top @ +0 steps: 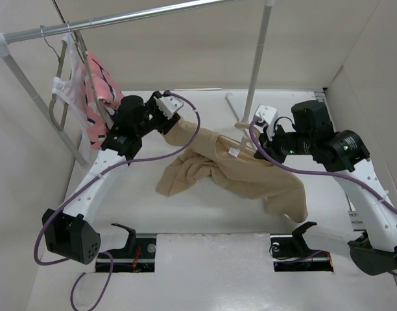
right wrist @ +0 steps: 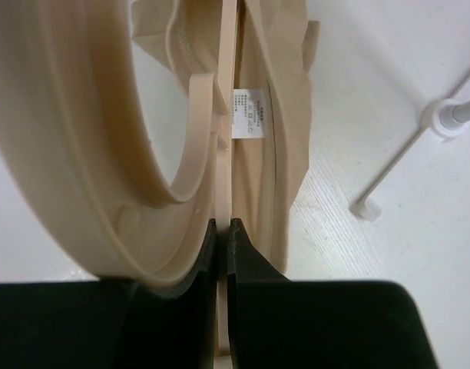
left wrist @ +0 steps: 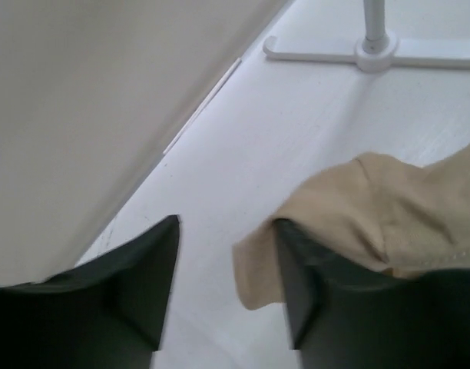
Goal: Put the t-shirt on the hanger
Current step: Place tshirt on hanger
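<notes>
Most of the hanger [right wrist: 66, 154] lies hidden by the t-shirt [right wrist: 285, 115].

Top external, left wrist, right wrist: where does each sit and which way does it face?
Top external: above and behind the bases, looking down on the table; both arms show.
Left wrist: on the left arm, looking past the open left gripper at the t-shirt and the rack foot.
Right wrist: on the right arm, looking past the right gripper, shut on the hanger, at the t-shirt.
Shared: all three see the t-shirt; top and right wrist its neck label.
</notes>
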